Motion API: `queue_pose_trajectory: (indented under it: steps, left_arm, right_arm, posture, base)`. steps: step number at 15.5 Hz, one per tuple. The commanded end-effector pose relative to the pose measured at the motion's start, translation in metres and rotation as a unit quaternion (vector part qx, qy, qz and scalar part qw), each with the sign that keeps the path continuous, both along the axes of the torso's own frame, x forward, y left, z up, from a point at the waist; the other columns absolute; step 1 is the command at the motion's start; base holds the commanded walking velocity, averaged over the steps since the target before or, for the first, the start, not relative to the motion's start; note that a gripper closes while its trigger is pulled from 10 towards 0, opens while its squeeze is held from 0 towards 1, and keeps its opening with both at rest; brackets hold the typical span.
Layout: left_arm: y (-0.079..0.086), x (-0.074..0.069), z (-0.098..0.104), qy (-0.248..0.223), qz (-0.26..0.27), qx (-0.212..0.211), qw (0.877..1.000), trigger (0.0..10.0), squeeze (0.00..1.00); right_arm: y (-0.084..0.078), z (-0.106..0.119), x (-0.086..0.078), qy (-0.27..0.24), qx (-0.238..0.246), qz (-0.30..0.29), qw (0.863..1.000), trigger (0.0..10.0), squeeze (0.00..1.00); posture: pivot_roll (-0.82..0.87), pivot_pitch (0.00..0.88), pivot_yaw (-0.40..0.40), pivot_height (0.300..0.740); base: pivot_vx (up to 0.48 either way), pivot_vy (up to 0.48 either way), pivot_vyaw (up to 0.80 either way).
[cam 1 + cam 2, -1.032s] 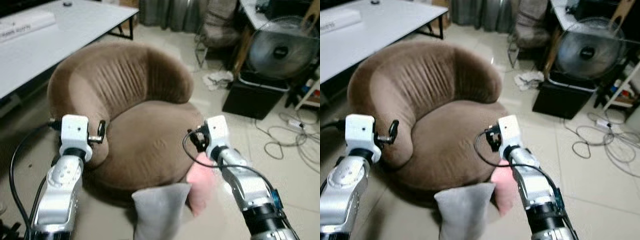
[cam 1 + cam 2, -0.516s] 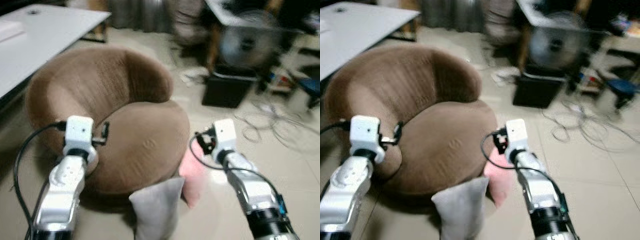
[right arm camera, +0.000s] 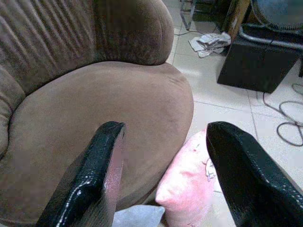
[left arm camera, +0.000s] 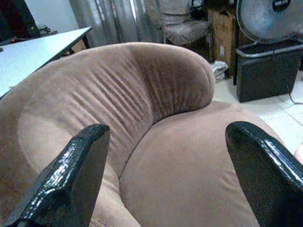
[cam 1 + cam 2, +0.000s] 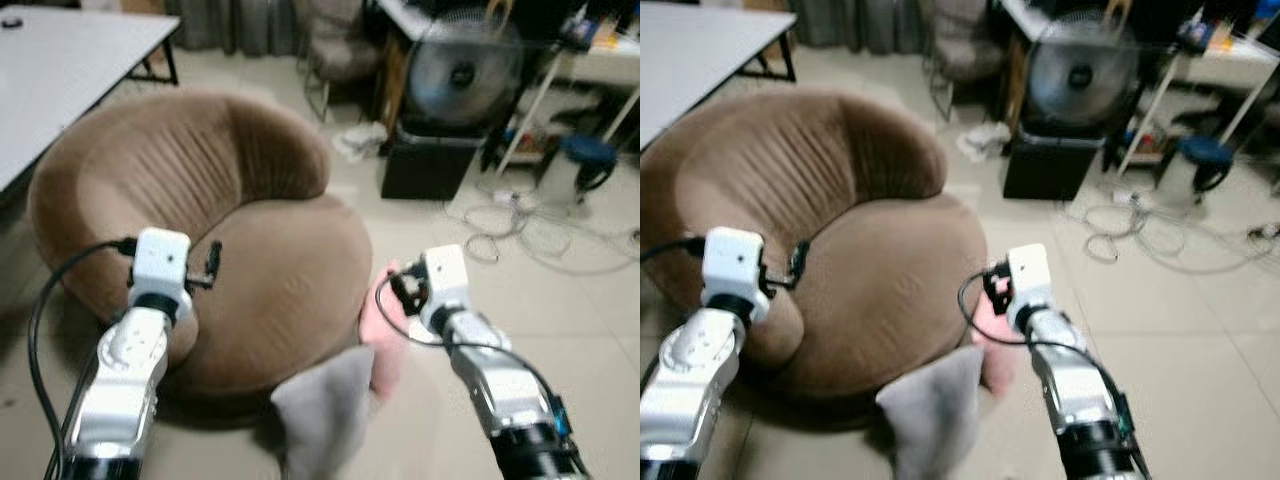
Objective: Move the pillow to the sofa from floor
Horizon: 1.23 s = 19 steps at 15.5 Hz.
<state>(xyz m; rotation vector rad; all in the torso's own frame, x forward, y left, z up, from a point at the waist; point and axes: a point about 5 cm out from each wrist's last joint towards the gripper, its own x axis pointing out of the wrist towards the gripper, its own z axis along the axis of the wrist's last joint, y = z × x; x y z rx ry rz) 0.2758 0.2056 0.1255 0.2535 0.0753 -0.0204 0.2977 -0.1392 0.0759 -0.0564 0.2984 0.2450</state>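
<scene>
A pink pillow (image 3: 187, 188) leans on the floor against the front right side of the round brown sofa (image 5: 280, 270). A grey pillow (image 5: 322, 412) stands on the floor just in front of the sofa, beside the pink one. My right gripper (image 3: 165, 128) hangs open above the sofa's edge and the pink pillow, holding nothing. My left gripper (image 4: 165, 139) is open too, held over the sofa's left arm and facing its backrest. The left gripper (image 5: 210, 264) is raised higher than the right gripper (image 5: 400, 288).
A white table (image 5: 60, 50) stands at the left behind the sofa. A large fan (image 5: 460, 70) on a black box (image 5: 430, 165), loose cables (image 5: 520, 225) and a blue stool (image 5: 585, 155) crowd the floor at the back right. Bare tiles lie right of the pink pillow.
The whole view has swung to the right, so the camera moved. Both arms keep the same raised pose and the pillows lie where they were.
</scene>
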Motion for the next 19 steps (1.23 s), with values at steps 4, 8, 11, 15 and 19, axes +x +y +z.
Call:
queue_pose_trajectory:
  steps: [4,8,11,15,19]
  left_arm:
    - [-0.003,0.0,-0.001,0.002,-0.004,-0.014,1.0,10.0,0.0]
    - [-0.004,0.002,-0.001,0.003,0.003,-0.017,1.0,10.0,0.0]
    - [-0.005,0.0,0.0,-0.008,-0.004,-0.017,1.0,10.0,0.0]
    - [-0.007,-0.003,-0.004,0.0,-0.011,-0.009,1.0,10.0,0.0]
    - [-0.009,-0.003,-0.007,0.008,-0.014,-0.003,1.0,10.0,0.0]
  right_arm:
    - [-0.008,0.004,0.0,-0.003,-0.003,-0.013,1.0,10.0,0.0]
    - [-0.007,0.004,-0.001,-0.002,-0.002,-0.009,1.0,10.0,0.0]
    - [-0.007,0.003,-0.003,-0.004,-0.015,0.0,1.0,10.0,0.0]
    - [-0.007,-0.001,-0.005,0.01,-0.015,0.0,1.0,10.0,0.0]
    - [-0.008,-0.007,-0.007,0.019,-0.036,0.008,0.999,10.0,0.0]
  posture:
    - [0.03,0.0,0.004,0.74]
    - [0.03,0.0,0.005,0.74]
    - [0.03,0.0,-0.002,0.74]
    - [0.03,0.0,-0.003,0.74]
    - [0.03,0.0,-0.002,0.74]
  base:
    - [0.0,0.0,0.0]
    - [0.0,0.0,0.0]
    - [0.0,0.0,0.0]
    - [0.307,0.0,0.4]
    - [0.337,0.0,0.0]
